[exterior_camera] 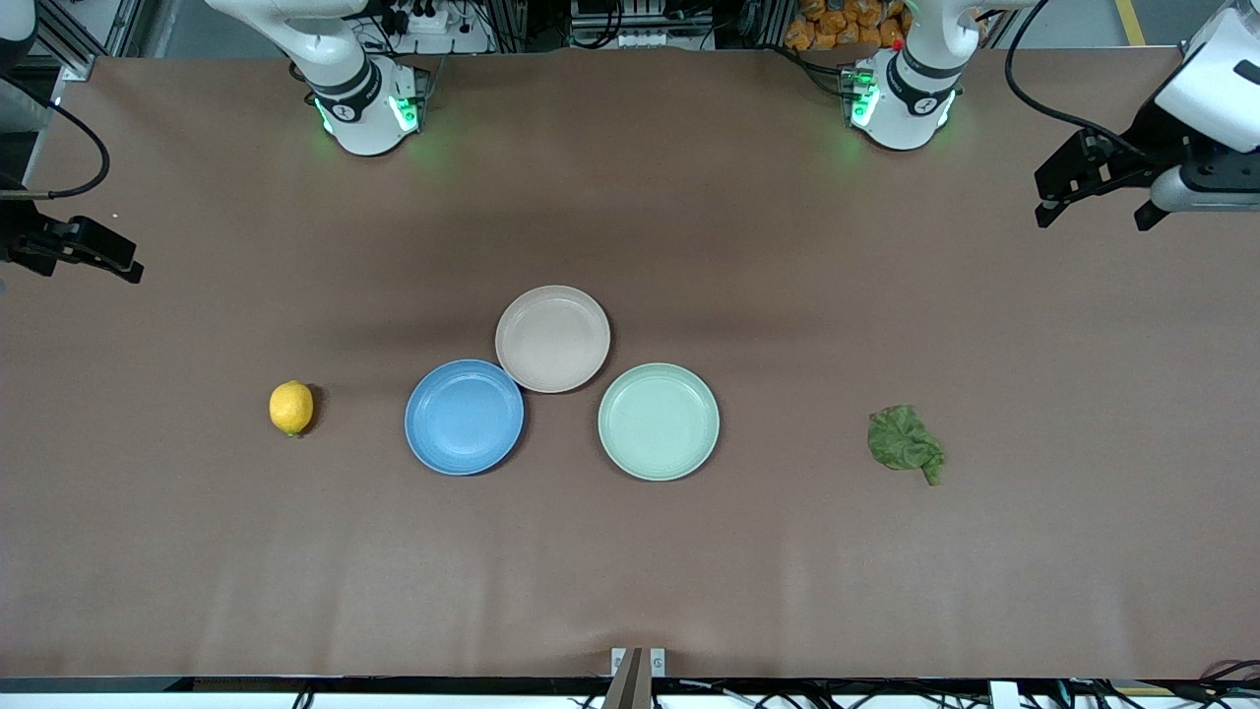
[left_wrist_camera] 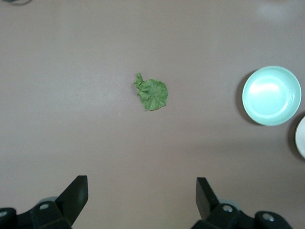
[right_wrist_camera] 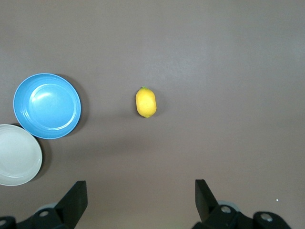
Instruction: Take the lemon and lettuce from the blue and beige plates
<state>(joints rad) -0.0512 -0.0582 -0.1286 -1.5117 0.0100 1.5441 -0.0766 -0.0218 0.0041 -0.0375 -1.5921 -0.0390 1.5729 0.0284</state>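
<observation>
On the desk the lemon [exterior_camera: 291, 408] lies below the open right gripper [exterior_camera: 84, 258], the lettuce [exterior_camera: 905, 442] below the open left gripper [exterior_camera: 1095, 211], plates between.

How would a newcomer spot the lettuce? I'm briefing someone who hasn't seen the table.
Start at the three plates mid-table; the mint-green plate is the one toward the left arm's end. Beside it, on bare table, lies the lettuce: the only dark green, wrinkled thing.
</observation>
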